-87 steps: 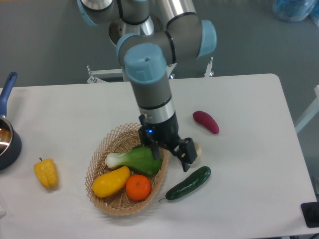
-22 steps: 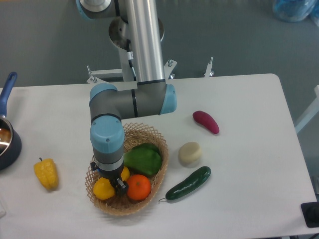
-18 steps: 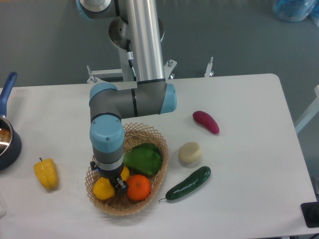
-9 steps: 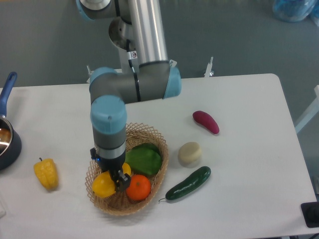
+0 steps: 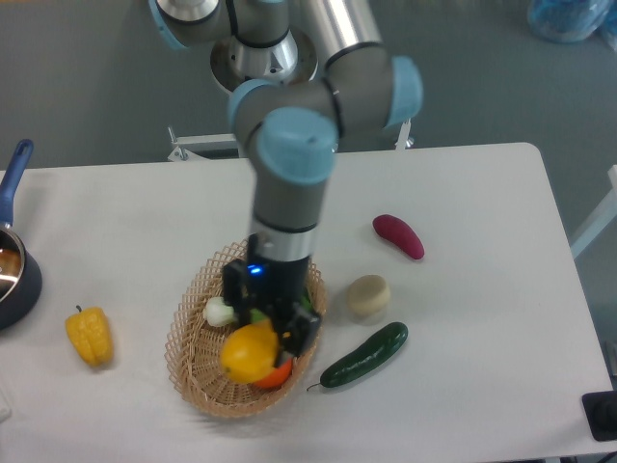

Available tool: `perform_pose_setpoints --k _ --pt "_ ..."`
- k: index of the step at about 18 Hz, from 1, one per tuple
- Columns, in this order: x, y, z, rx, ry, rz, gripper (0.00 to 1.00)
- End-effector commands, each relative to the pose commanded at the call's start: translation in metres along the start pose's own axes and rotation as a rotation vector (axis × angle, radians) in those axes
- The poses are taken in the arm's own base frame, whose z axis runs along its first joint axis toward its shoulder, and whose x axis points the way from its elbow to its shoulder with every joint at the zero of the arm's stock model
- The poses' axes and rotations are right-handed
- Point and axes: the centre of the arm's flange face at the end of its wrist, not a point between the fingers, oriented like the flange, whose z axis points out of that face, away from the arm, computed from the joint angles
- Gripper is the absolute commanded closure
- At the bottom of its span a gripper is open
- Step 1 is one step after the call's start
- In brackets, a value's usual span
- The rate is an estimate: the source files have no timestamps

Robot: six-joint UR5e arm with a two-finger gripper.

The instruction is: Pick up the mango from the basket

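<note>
The light is even and fairly bright, coming from overhead; the white bench (image 5: 463, 386) reads pale grey-white without blown-out patches. Shadows are soft and short, pooling close under the things near the bench's front edge. A dull highlight runs along the metal arm (image 5: 337, 19) at the top. The picture is slightly soft overall, with coarse compression grain. A small blue light glows on the pincer (image 5: 267, 326).
</note>
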Motion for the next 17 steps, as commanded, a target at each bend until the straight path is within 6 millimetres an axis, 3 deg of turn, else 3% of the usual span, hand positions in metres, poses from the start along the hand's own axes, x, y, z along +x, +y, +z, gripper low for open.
perform_pose_setpoints --k 2,8,17 --pt "-0.011 0.008 -0.006 0.013 -0.007 -0.015 0.48" --pt "-0.019 0.016 -0.015 0.013 -0.023 0.001 0.48" --pt "-0.021 0.021 -0.023 0.012 -0.034 0.011 0.48"
